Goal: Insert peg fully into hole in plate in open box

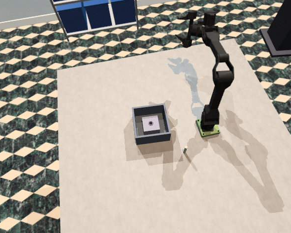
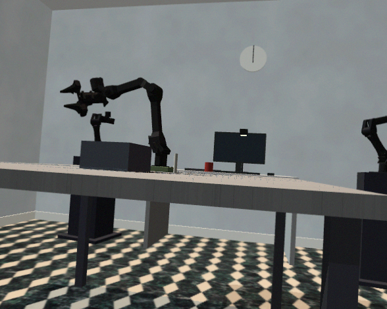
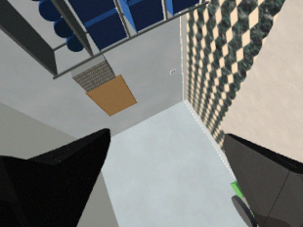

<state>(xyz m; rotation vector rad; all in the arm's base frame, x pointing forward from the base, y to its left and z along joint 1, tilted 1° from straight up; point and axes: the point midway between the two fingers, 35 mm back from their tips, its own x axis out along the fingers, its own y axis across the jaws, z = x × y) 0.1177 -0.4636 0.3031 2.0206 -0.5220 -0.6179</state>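
Note:
A small pale peg (image 1: 185,149) stands upright on the table, in front of the arm's green base (image 1: 207,130); it also shows in the exterior view (image 2: 176,162). An open grey-blue box (image 1: 151,123) stands left of the base, with a light plate and its dark hole (image 1: 150,123) at the bottom. In the exterior view the box (image 2: 115,155) shows only its side. My gripper (image 1: 183,28) is open and empty, raised high above the table's far edge, far from peg and box. It also shows in the exterior view (image 2: 70,97). The wrist view shows both fingers apart, facing wall and floor.
A blue shelving unit (image 1: 95,13) stands beyond the table's far side. A dark pedestal (image 1: 282,27) stands at the far right. In the exterior view, a monitor (image 2: 239,147), a red cup (image 2: 208,166) and another arm (image 2: 378,133) stand behind.

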